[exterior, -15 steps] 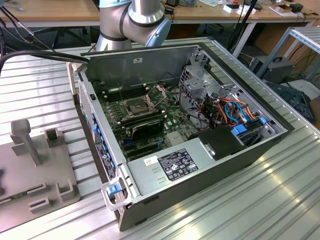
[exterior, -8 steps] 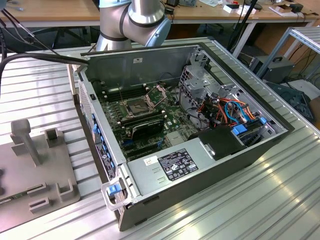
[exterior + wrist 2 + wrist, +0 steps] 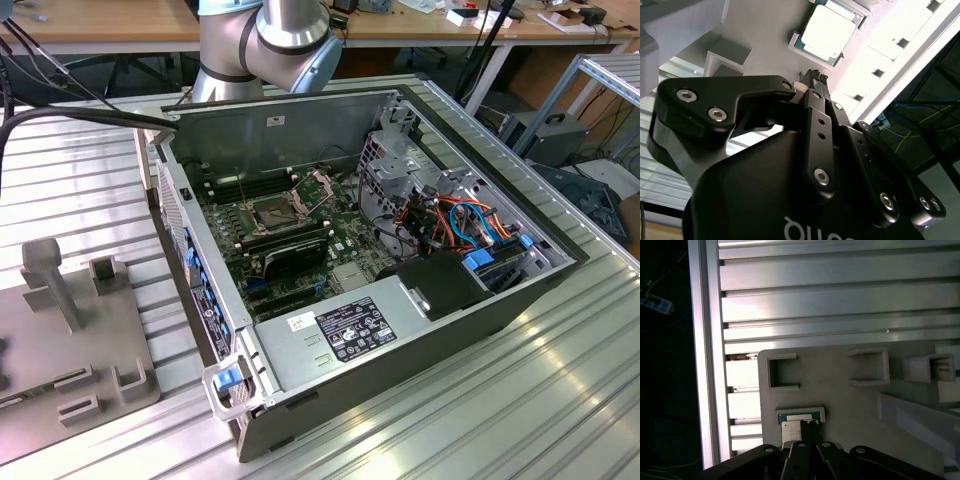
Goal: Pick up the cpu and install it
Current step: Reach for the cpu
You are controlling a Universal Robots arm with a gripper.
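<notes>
Pickup stage of a processor install: in both wrist views the gripper (image 3: 817,76) (image 3: 809,423) hangs above the cpu (image 3: 829,31) (image 3: 791,428), its fingers drawn narrow, close together, with nothing between them. The chip lies flat in a shallow framed holder on the grey fixture plate (image 3: 840,400), apart from the fingertips and not yet gripped. In the exterior view, that plate (image 3: 60,330) sits low on the exterior view's left. The opened computer case (image 3: 290,130) fills the centre of the frame on the ribbed aluminium table (image 3: 500,420), and the robot arm (image 3: 270,40) rises at the top edge. The motherboard socket (image 3: 272,212), upper centre inside the case, appears uncovered and waiting. By the look of it, the task is at its first step: a lift would call for the fingers to part enough to span the chip's edges and for a level, gentle hold.
</notes>
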